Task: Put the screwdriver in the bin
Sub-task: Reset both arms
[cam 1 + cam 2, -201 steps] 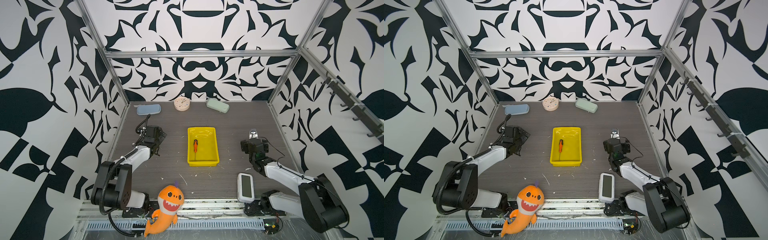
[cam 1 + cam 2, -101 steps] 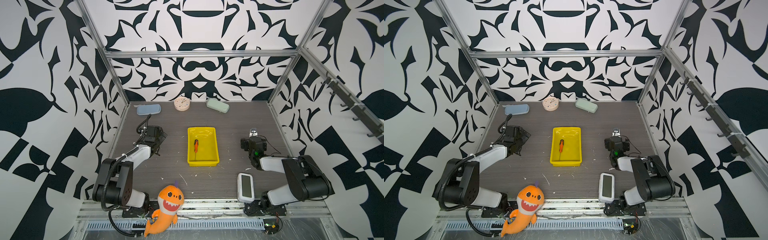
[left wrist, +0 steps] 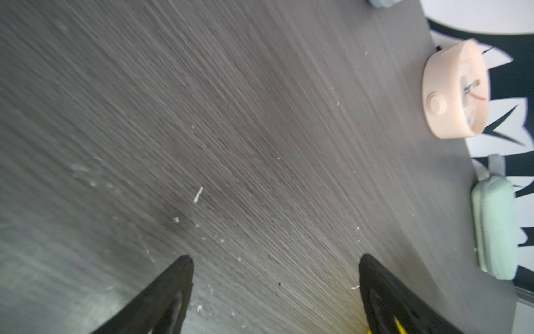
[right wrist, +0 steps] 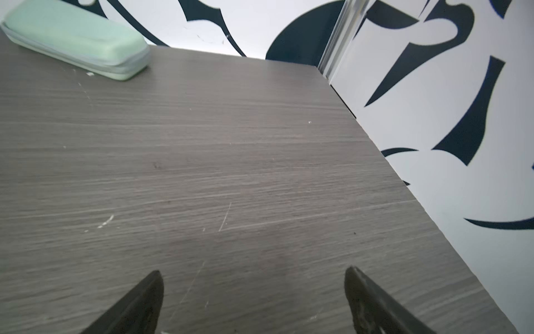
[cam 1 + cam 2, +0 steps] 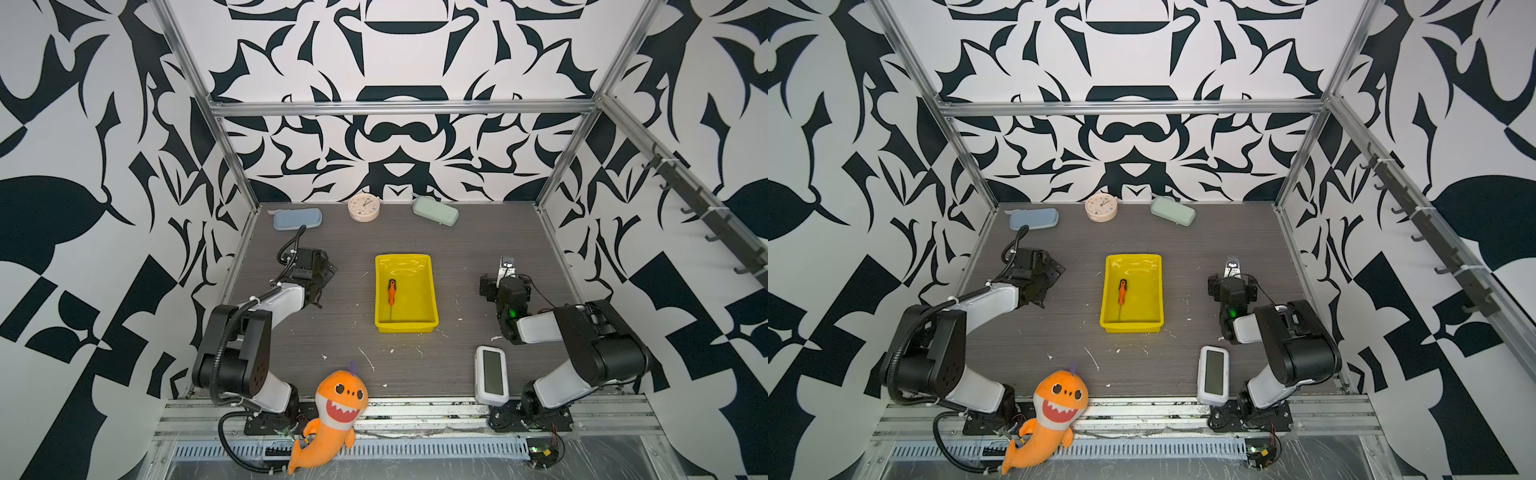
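Observation:
The screwdriver [image 5: 391, 291] [image 5: 1122, 291], orange-handled with a thin dark shaft, lies loose inside the yellow bin [image 5: 419, 299] [image 5: 1142, 299] at mid-table in both top views. My left gripper [image 5: 322, 274] [image 5: 1050, 270] [image 3: 276, 257] hovers low over bare table to the left of the bin, open and empty. On the other side of the bin, well apart from it, my right gripper [image 5: 505, 286] [image 5: 1231, 289] [image 4: 251, 271] is also open with nothing between its fingers. Neither gripper touches the bin or the screwdriver.
Along the back wall lie a pale blue case [image 5: 297, 219], a pink round clock [image 5: 364, 208] [image 3: 453, 92] and a green case [image 5: 435, 211] [image 4: 78, 40]. A white device with a screen [image 5: 491, 375] lies front right. An orange shark plush [image 5: 332, 411] sits at the front edge.
My right arm has folded back, its elbow drawn in and raised, while its gripper stays open near the same spot. The left arm has barely shifted. Screwdriver and bin have not moved.

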Robot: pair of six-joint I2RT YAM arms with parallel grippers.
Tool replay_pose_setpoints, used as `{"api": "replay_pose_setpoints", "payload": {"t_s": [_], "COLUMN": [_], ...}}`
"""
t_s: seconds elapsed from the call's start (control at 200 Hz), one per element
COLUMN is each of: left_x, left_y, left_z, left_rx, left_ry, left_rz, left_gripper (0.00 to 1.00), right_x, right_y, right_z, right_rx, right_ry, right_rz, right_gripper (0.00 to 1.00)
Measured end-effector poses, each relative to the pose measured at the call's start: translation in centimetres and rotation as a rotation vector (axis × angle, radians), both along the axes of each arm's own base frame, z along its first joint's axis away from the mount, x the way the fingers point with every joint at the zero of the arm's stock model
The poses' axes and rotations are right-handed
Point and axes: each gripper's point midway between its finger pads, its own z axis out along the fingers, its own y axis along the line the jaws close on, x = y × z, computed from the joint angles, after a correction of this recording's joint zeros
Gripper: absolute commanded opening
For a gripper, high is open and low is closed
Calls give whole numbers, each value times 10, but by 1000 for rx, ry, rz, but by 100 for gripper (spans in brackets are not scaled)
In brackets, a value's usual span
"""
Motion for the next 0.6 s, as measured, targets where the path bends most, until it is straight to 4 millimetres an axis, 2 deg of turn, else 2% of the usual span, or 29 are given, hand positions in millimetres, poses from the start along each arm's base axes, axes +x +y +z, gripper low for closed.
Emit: {"api": "replay_pose_setpoints", "payload": {"t_s": [0.015, 0.045, 0.065, 0.08, 0.22, 0.395, 0.495, 0.6], "left_x": [0, 1, 2, 2, 7, 15, 18, 25], "left_y": [-1, -4, -6, -7, -18, -18, -17, -11], "left_z": [-2, -5, -6, -7, -6, 8, 28, 63], "left_rx": [-5, -19, -26, -34, -59, -15, 67, 185], "left_ry": [4, 10, 11, 12, -2, -56, -121, -202], "left_rz": [-4, -10, -15, -20, -78, -124, -207, -268], "left_gripper": [78, 83, 97, 100, 100, 99, 100, 100], "right_x": [0, 0, 1, 1, 1, 1, 1, 1], "right_y": [0, 0, 0, -1, -2, -1, -1, -1], "right_z": [0, 0, -1, -1, -1, -1, -1, -1], "right_rx": [2, 7, 8, 10, 16, 19, 20, 20], "right_ry": [1, 1, 2, 2, 3, 3, 3, 3], "right_rz": [3, 8, 8, 9, 12, 18, 19, 21], "right_gripper": [100, 100, 100, 100, 100, 100, 100, 100]}}
